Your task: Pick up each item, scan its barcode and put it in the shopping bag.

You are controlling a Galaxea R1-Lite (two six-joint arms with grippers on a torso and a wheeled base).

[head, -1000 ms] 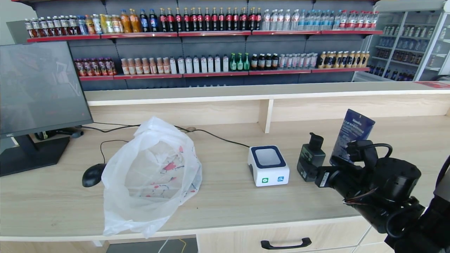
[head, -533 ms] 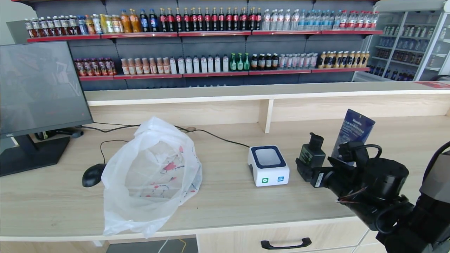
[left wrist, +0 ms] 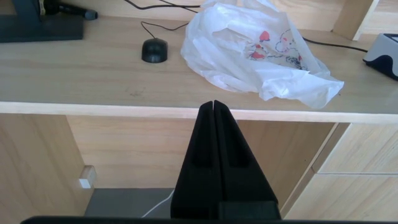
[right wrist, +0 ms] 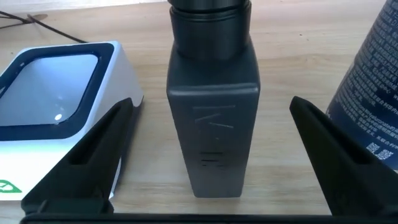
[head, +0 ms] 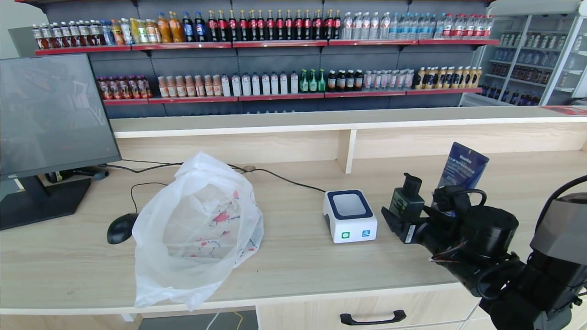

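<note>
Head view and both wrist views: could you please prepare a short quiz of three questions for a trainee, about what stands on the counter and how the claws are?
1. True or false: the right claw is shut on the dark bottle.
2. On the counter, what stands between the shopping bag and the dark bottle? A. a basket B. the scanner C. a plate
3. Fill in the missing word: the left claw is ____ (open or shut).

Key
1. False: it is open, on both sides of the bottle and apart from it.
2. B
3. shut
</note>
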